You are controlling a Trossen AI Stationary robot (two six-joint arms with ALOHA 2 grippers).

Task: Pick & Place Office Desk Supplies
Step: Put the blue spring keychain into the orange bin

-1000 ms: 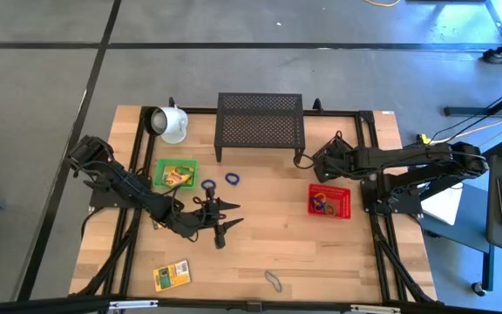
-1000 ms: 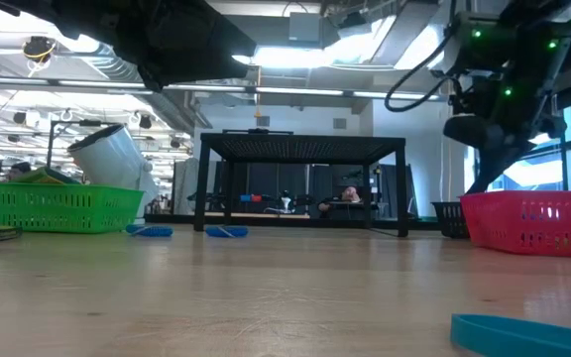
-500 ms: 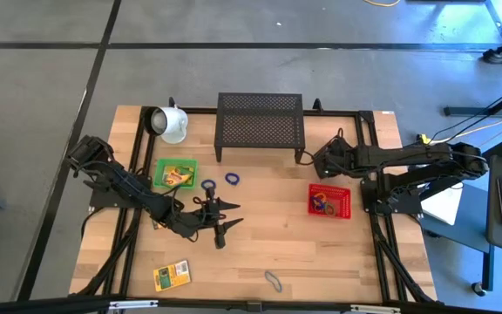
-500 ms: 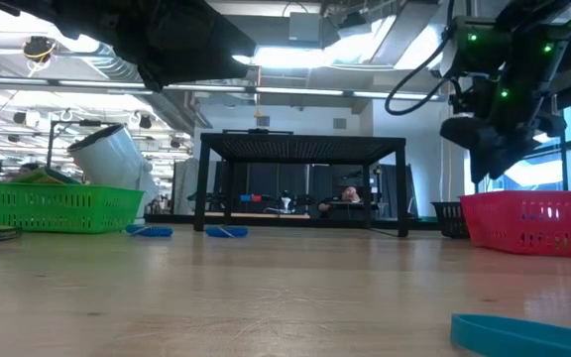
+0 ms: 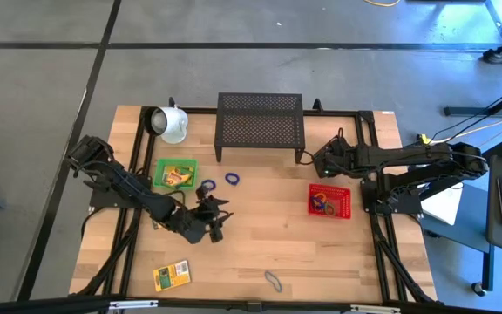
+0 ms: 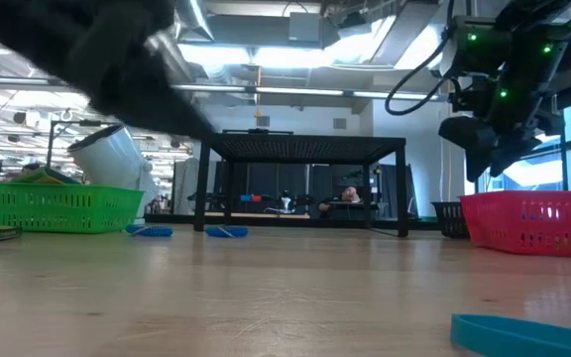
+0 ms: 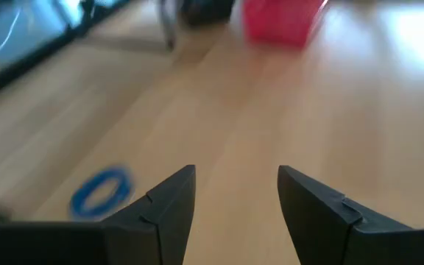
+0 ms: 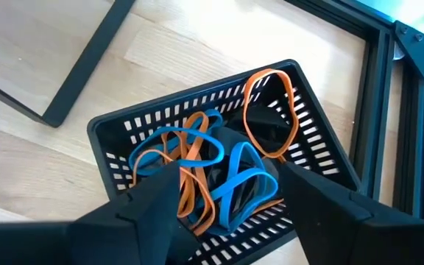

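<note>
1. the left tool (image 5: 213, 220) hovered over the tabletop (image 5: 260, 244) near its centre, fingers (image 7: 164, 210) spread apart and holding nothing.
2. a blue rubber band (image 7: 101, 193) lay flat on the wood just beside that tool, at about 12 o'clock from it in the high view.
3. a second blue rubber band (image 5: 231, 178) lay a little further toward 1 o'clock, in front of the black mesh rack (image 5: 260, 125).
4. the right tool (image 5: 324, 167) hung above a black basket behind the red one, jaws wide apart and empty.
5. the wrist camera on that arm showed blue and orange rubber bands (image 8: 212, 177) tangled in a basket directly under the tool.
6. a green basket (image 5: 174, 173) with mixed items sat at 11 o'clock from the left tool.
7. a white mug (image 5: 170, 123) lay tipped at the tabletop's far left corner.
8. a crayon box (image 5: 172, 276) rested near the front edge at 7 o'clock from the left tool.
9. a teal rubber band (image 5: 273, 280) lay near the front edge, at about 5 o'clock from the left tool.
</note>
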